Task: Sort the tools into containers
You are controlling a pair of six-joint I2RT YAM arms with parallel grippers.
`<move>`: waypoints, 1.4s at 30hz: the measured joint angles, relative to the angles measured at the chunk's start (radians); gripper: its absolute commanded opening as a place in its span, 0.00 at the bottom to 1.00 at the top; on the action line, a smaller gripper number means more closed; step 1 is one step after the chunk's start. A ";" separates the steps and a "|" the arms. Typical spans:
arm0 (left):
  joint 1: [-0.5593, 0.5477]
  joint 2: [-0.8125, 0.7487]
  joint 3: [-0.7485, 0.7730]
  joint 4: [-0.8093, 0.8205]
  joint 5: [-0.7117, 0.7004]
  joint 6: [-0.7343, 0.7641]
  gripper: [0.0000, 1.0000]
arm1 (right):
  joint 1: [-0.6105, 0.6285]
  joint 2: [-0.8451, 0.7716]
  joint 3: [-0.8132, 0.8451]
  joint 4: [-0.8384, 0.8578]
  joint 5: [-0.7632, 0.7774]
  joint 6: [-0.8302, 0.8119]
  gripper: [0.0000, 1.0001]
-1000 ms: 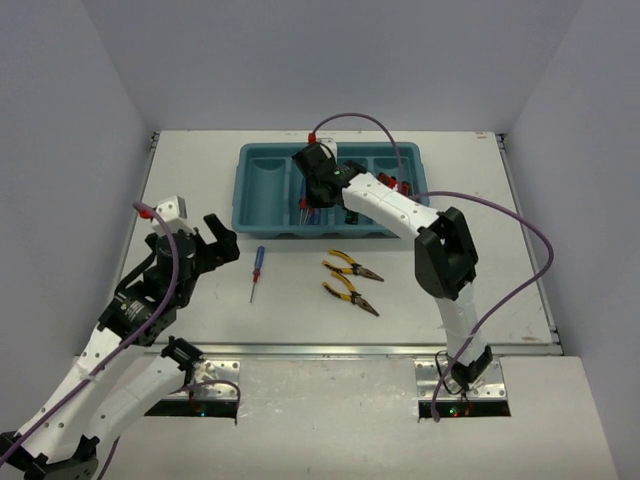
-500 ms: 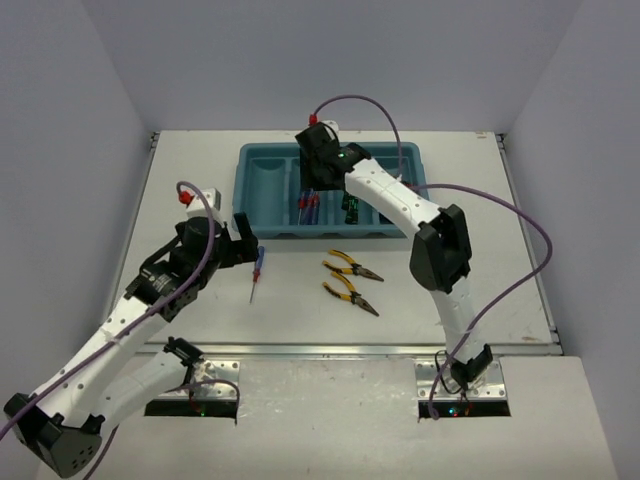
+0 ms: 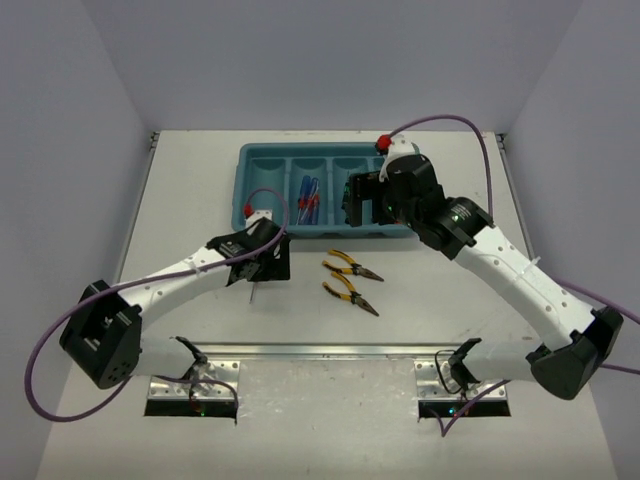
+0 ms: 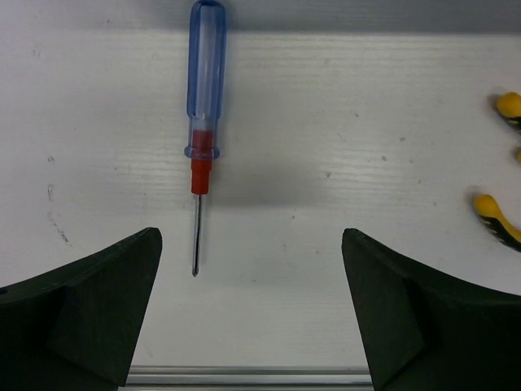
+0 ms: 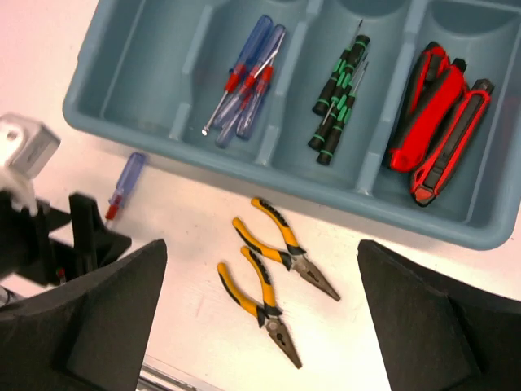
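Observation:
The teal tray holds the containers side by side. Blue-and-red screwdrivers lie in the second one, black-and-green screwdrivers in the third, and red-and-black utility knives in the fourth. On the table lie one more blue-and-red screwdriver and two yellow-handled pliers. My left gripper stands open low over the table, just short of that screwdriver's tip. My right gripper is open and holds nothing, high above the pliers and the tray's near wall.
The leftmost compartment has nothing in it. The pliers' yellow handles lie to the right of my left gripper. A metal rail runs along the table's near edge. Purple cables hang from both arms.
My right gripper has opened and swung away from the second compartment, right and up. My left arm has reached right and come down over the screwdriver on the table.

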 measured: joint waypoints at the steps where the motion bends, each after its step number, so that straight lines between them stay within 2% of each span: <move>1: 0.005 0.031 0.000 0.008 -0.002 -0.007 0.88 | 0.000 -0.023 -0.035 0.001 -0.009 -0.002 0.99; 9: 0.095 0.209 0.006 0.109 0.005 -0.003 0.84 | 0.000 -0.135 -0.171 0.009 -0.052 -0.013 0.99; 14: 0.121 0.296 0.020 0.142 0.012 0.014 0.61 | 0.000 -0.150 -0.191 0.015 -0.061 -0.021 0.99; 16: 0.126 0.307 0.019 0.157 0.026 0.019 0.44 | 0.000 -0.155 -0.197 0.017 -0.063 -0.022 0.99; 19: 0.134 0.316 0.016 0.187 0.046 0.019 0.29 | 0.000 -0.175 -0.202 0.016 -0.064 -0.023 0.99; 20: 0.137 0.316 0.013 0.197 0.054 0.018 0.19 | 0.000 -0.183 -0.202 0.016 -0.065 -0.023 0.99; 25: 0.139 0.293 -0.020 0.239 0.089 0.019 0.02 | 0.000 -0.219 -0.202 0.019 -0.075 -0.021 0.99; 30: 0.114 0.216 -0.093 0.257 0.147 0.010 0.00 | 0.000 -0.226 -0.202 0.029 -0.109 -0.016 0.99; 35: 0.013 0.121 -0.123 0.215 0.198 -0.016 0.00 | 0.000 -0.210 -0.221 0.059 -0.183 -0.004 0.99; 42: -0.054 -0.131 -0.098 0.174 0.279 -0.032 0.00 | 0.000 -0.198 -0.266 0.071 -0.246 0.025 0.99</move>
